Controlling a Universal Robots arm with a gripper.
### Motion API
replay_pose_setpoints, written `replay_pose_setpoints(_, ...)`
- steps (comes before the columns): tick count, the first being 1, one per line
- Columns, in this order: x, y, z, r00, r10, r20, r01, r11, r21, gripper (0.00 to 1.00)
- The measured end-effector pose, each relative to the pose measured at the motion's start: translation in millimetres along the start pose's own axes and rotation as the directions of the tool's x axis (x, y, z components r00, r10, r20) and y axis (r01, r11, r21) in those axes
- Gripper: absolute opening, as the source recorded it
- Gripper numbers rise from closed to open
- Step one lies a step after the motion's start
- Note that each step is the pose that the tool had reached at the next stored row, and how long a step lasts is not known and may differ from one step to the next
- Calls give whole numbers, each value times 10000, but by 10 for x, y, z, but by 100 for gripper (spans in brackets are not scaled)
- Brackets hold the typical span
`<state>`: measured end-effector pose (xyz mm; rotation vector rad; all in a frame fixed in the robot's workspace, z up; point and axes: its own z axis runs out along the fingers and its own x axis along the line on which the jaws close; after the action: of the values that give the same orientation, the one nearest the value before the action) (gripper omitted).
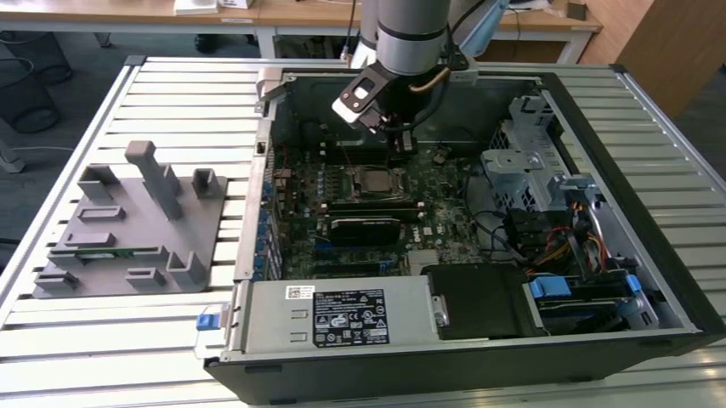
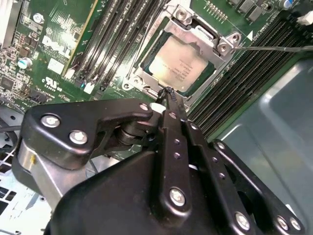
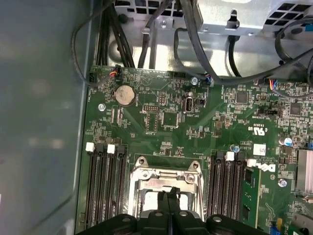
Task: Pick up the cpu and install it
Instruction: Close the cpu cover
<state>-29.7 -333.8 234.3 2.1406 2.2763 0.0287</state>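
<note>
The gripper [image 2: 168,94], nearest the lens in both wrist views, had its two fingers pressed together with nothing seen between them. Their tips hung at the edge of the cpu [image 2: 182,68]; whether they touched it could not be told. The cpu lay flat in the socket frame [image 2: 194,28], silver top up, between banks of memory slots [image 2: 115,39]. A thin lever [image 2: 274,48] ran off from the frame's corner, and whether the frame was clamped down was unclear.

The chip looked light, thin and stiff. Its smooth metal top would likely be slick, and its underside and the socket beneath were probably delicate. Two opposite edges of the green rim seemed the safest hold, with the chip kept level.

The open computer case [image 1: 454,374] lay on its side on a slatted table [image 1: 114,340]. It held the motherboard [image 1: 443,221], a power supply [image 1: 340,316] at its near end and a drive cage [image 1: 522,161] towards the exterior view's right. On the exterior view's left, well apart from the case, a grey fixture block [image 1: 136,238] held a green memory stick [image 1: 108,252] in one slot
</note>
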Motion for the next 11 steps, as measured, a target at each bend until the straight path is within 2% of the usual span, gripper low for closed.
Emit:
replay_pose_setpoints(4, 1, -10, 9, 10000, 1, -4, -1, 10000, -3, 11)
replay_pose_setpoints(11, 8, -144, 17, 10000, 0, -4, 0, 10000, -3, 11)
